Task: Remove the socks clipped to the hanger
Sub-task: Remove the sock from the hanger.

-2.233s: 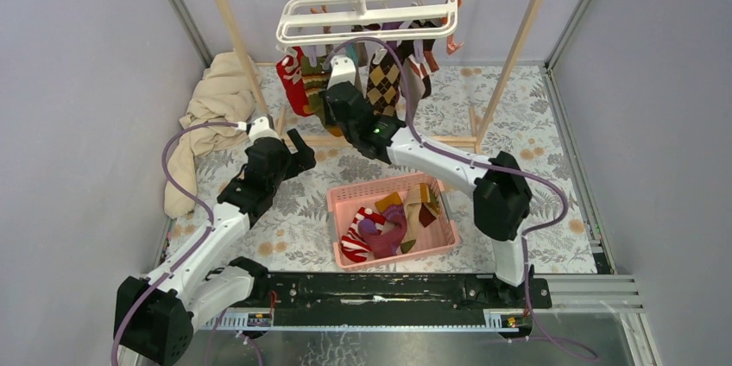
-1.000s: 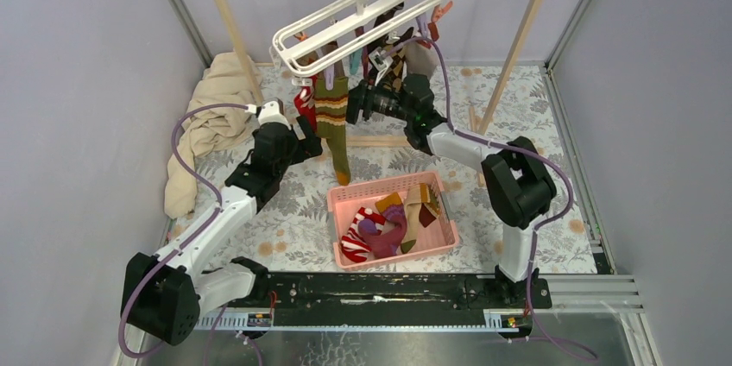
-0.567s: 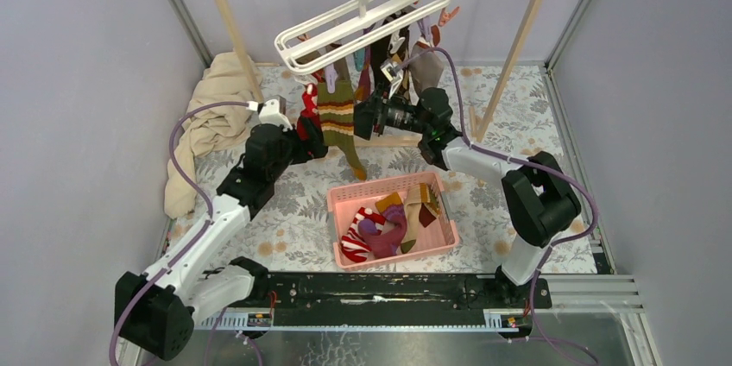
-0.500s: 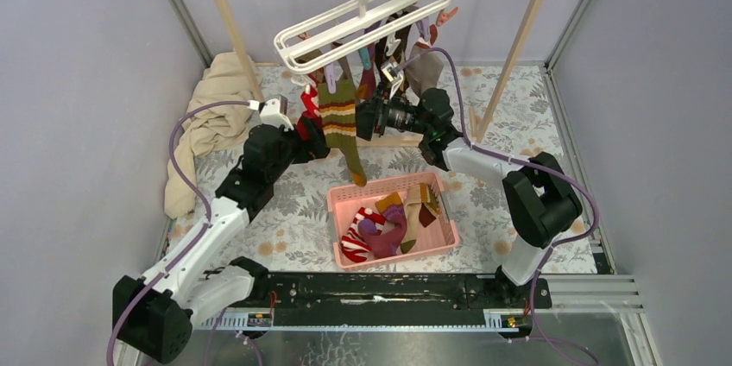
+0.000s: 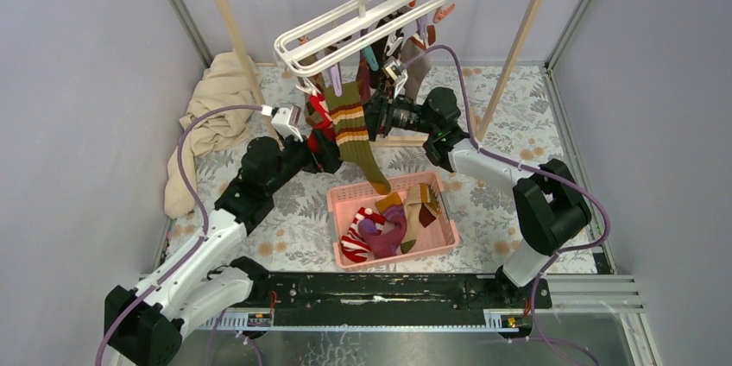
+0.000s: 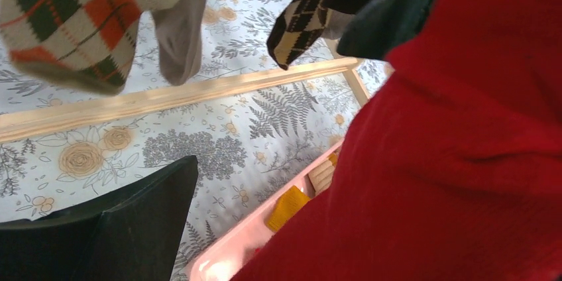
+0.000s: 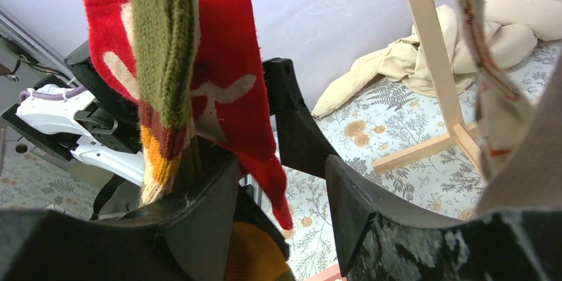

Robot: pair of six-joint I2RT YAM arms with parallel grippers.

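Brings the left hand (image 5: 324, 148) further right than half a second ago, up against the red sock (image 5: 318, 120) under the tilted hanger (image 5: 362, 21); swings the olive striped sock (image 5: 354, 133) nearer, toe over the pink basket (image 5: 337, 215) on the counter (image 5: 293, 219). Holds the right hand (image 5: 371, 116) just right of that sock. From the left wrist, shows fingers (image 6: 126, 228) spread wide, red sock filling the right. From the right wrist, shows fingers (image 7: 361, 221) apart, pinching nothing, red toe dangling between.

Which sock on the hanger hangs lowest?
The olive sock with brown, orange and cream stripes: seen from above, its toe overlaps the pink basket; the red sock beside it ends higher.
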